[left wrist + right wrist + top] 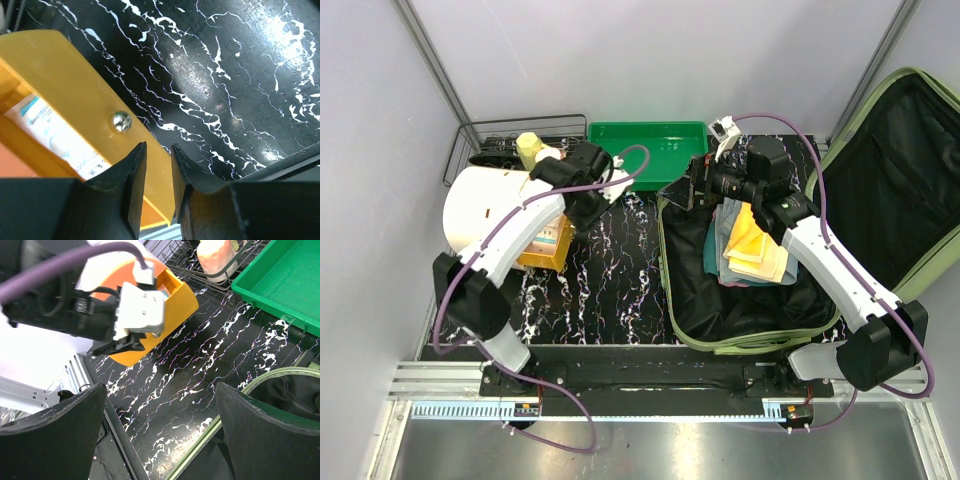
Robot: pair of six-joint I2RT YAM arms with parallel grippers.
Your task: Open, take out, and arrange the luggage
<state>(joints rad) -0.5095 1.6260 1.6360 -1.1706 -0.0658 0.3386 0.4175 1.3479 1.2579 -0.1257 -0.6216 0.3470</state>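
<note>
The luggage (740, 305), one olive hard shell with rounded corners, lay open on the right of the black marbled worktop (610, 270), its lid propped against the wall. Its black fabric lining held one stack of folded cloths (755, 245), yellow on top. The right gripper (160, 387) hung over its far-left corner, jaws released and wide. The left gripper (157, 147) had its jaws nearly clenched at the rim of one glossy orange box (65, 85); I could not tell whether they touched it. Bare worktop lay between box and luggage. One green plastic tray (650, 140) sat at the far edge.
</note>
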